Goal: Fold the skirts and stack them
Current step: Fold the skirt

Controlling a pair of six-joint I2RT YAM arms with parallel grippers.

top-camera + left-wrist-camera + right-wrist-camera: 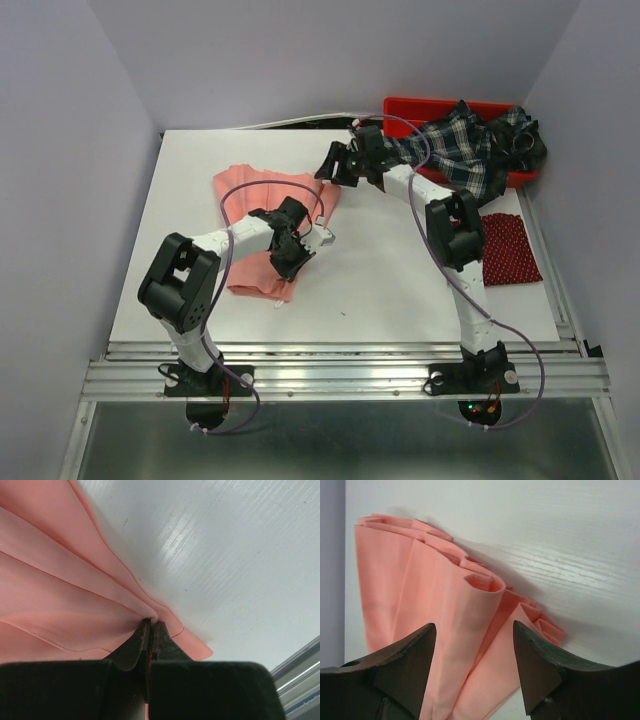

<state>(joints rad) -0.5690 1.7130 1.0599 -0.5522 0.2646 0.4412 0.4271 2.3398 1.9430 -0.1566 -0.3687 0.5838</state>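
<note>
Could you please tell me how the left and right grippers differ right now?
The left gripper is shut, pinching an edge of the salmon-pink skirt; the right gripper is open, gripping nothing. The left gripper is nearer the bases, the right gripper farther. Both face that skirt.

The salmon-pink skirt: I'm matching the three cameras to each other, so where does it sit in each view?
Top external: the salmon-pink skirt lies left of centre on the white table.
Left wrist: it fills the left side, an edge pinched in the left gripper.
Right wrist: left and centre, pleats bunched before the open right gripper.
Shared landmark: the white table beside it.
</note>
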